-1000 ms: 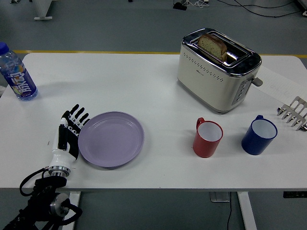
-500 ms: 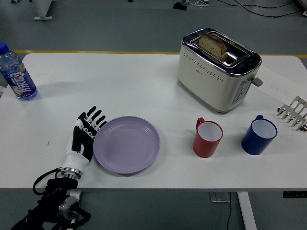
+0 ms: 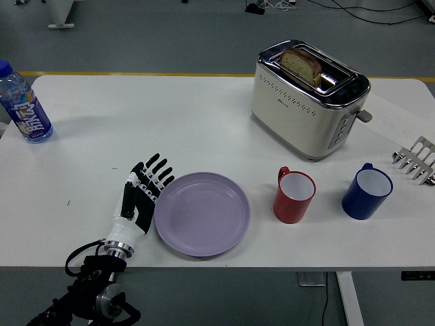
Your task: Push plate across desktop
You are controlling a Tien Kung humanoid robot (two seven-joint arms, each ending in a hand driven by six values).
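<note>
Shifted rightward from left of centre, the purple plate now lies at lower centre of the frame near the red mug, the left hand pressing its rim with fingers extended flat, grasping nothing, so the push is progressing.

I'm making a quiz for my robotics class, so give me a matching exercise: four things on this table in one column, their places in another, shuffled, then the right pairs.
Things:
1. purple plate
2. water bottle
3. toaster
4. blue mug

Places:
A. far left edge of the table
B. right of the red mug
C. against the left hand
D. far side, with bread in its slot

Pairs: 1-C, 2-A, 3-D, 4-B
</note>
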